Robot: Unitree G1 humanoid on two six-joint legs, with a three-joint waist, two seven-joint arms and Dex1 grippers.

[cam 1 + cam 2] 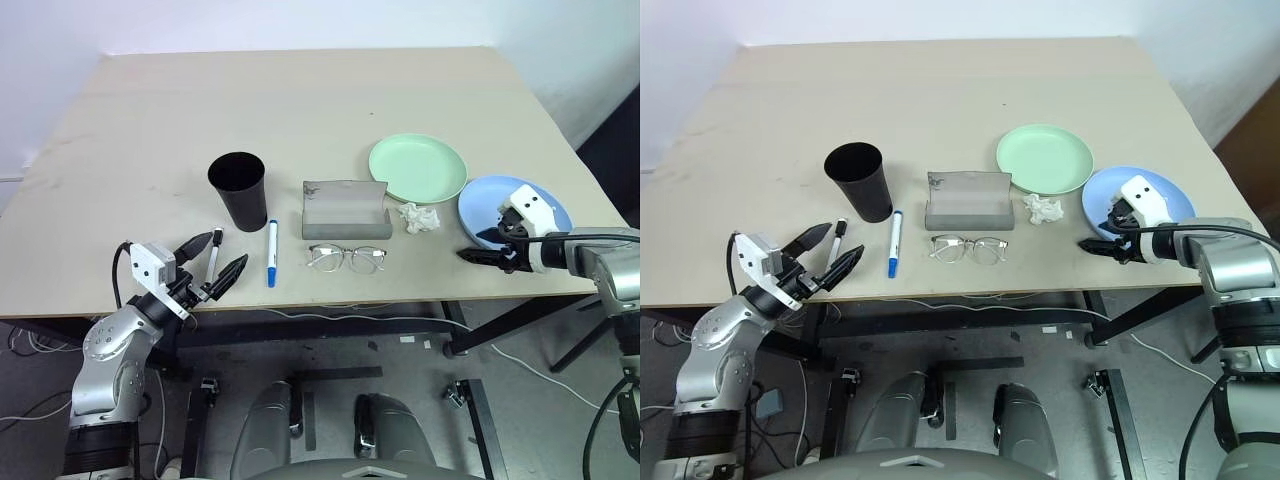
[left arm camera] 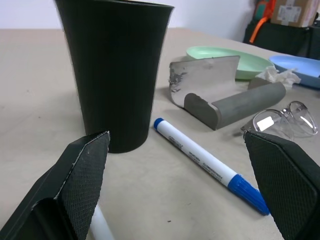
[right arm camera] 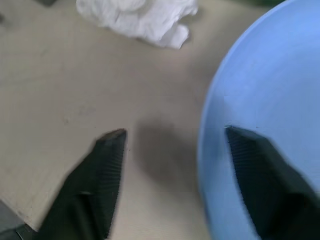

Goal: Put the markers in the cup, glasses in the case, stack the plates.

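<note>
The table (image 1: pixel 300 100) carries everything, and both grippers work at its near edge. The blue plate (image 1: pixel 540 195) lies under the right gripper (image 1: pixel 487 257), whose 2 fingers stand apart astride the plate's near rim, 1 finger (image 3: pixel 255 165) over the blue surface and the other over bare table, with nothing held between them. The green plate (image 1: pixel 418 168) sits just beyond and inward of that gripper, touching or nearly touching the blue one, with a crumpled tissue (image 1: pixel 420 217) near its edge. The case (image 1: pixel 346 212) stands open further inward, and the glasses (image 1: pixel 346 258) lie just in front of it. The cup (image 1: pixel 238 190) stands upright directly ahead of the left gripper (image 1: pixel 222 256), whose jaws are spread wide and empty. The blue-capped marker (image 1: pixel 272 253) lies just inward of that gripper; the black-capped marker (image 1: pixel 213 255) lies between its fingers.
</note>
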